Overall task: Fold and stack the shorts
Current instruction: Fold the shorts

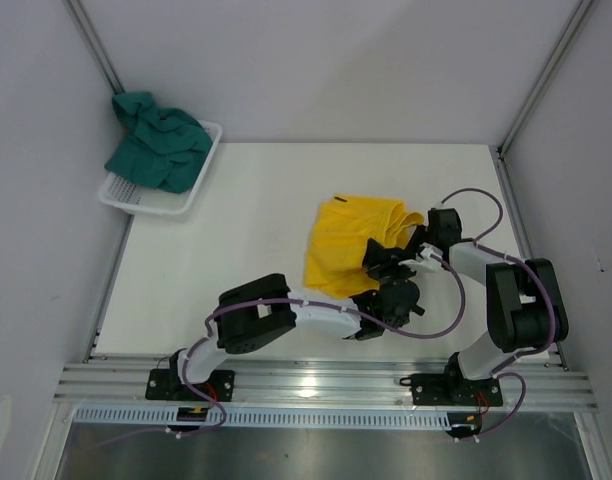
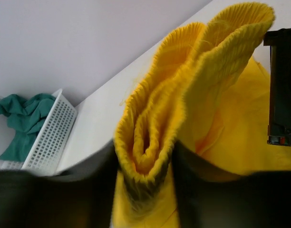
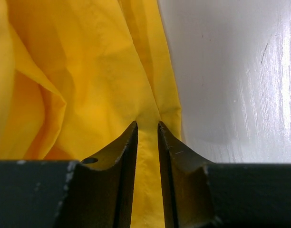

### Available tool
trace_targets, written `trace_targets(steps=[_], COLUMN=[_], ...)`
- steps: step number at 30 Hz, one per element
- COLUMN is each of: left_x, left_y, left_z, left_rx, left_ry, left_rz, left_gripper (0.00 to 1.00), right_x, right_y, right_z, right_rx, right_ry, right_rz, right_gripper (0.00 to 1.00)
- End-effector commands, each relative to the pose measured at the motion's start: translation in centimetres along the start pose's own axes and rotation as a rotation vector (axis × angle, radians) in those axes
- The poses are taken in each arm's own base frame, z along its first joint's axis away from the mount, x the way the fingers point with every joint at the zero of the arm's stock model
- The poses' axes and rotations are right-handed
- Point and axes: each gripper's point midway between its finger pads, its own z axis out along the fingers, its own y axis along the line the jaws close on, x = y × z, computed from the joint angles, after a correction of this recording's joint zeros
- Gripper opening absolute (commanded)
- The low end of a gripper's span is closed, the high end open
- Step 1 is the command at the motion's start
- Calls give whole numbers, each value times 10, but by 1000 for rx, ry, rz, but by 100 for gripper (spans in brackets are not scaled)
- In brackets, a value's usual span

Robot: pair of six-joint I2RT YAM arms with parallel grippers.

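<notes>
Overhead and wrist views, read from the near edge of the counter [image 1: 246,230] toward its far edge. Both arms are bolted at the near edge and reach inward to meet right of the counter's centre.

The left hand [image 2: 145,166] is closed on a bunched, ribbed yellow fold, apparently the waistband of the yellow shorts [image 1: 341,245]. The fold is doubled over on itself and rises from between the two dark fingers [image 2: 88,190]. From overhead, the left hand sits at the near right corner of the garment.

The right hand [image 3: 147,128] lies just beyond the left hand, at the garment's right side. Its fingers stand narrowly parted over smooth yellow cloth near the edge of the fabric, with bare counter immediately to the right of that edge. In the overhead view the two hands overlap, so their fingertips cannot be told apart there.

The yellow shorts lie crumpled right of centre, about midway between the near and far edges, spreading left and away from the two hands.

At the far left corner stands a white mesh basket [image 1: 151,203]. The teal shorts [image 1: 156,145] are heaped in it, spilling over its far rim, well apart from the yellow pair.
</notes>
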Motion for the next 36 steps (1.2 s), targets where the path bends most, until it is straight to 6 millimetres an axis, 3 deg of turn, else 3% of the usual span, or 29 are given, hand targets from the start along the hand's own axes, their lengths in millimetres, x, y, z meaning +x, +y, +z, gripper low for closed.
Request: trace_targets(steps=[1, 2, 3, 6, 11, 12, 14, 16, 17, 19, 21, 22, 23, 24, 29, 30, 36], left_x=[6, 6, 3, 5, -17, -11, -25, -24, -37, -26, -35, -30, -19, -17, 9, 10, 29], left_y=[-9, -14, -21, -16, 8, 10, 19, 19, 33, 41, 63, 75, 77, 98, 127, 137, 150], left_z=[-7, -8, -10, -16, -29, -31, -39, -48, -51, -49, -52, -40, -41, -29, -17, -14, -12], left_rx=[100, 135, 202, 317, 418, 435, 498, 579, 602, 636, 693, 676, 702, 673, 666, 651, 634], left_ry=[26, 35, 32, 86, 35, 44, 16, 14, -8, 20, -4, 17, 44, 49, 98, 93, 111], left_rz=[91, 5, -11, -83, -230, -223, -285, -327, -381, -456, -557, -621, -633, -680, -779, -800, -835], left_gripper=[57, 87, 99, 99, 99, 99, 99, 99, 99, 99, 99, 99, 99, 99, 99, 99, 99], right_x=[-4, -6, -10, -18, -25, -25, -29, -30, -31, -32, -30, -33, -33, -26, -35, -35, -38], right_y=[7, 9, 11, 15, 20, 20, 21, 23, 24, 25, 23, 25, 26, 24, 28, 30, 41], right_z=[-5, -8, -11, -16, -18, -18, -17, -16, -15, -13, -12, -13, -14, -16, -25, -25, -30], right_rx=[-5, -9, -14, -36, -96, -101, -115, -124, -130, -144, -173, -199, -219, -244, -356, -373, -461], right_ry=[12, 7, -4, -12, -9, -7, -8, -4, -3, -2, 16, 8, 10, 29, -5, -5, -18], right_rz=[-2, 3, 3, 11, 45, 49, 61, 66, 68, 70, 96, 109, 122, 142, 186, 191, 212], right_gripper=[26, 27, 27, 27, 28, 28, 28, 29, 30, 35, 37, 37, 38, 40, 65, 66, 68])
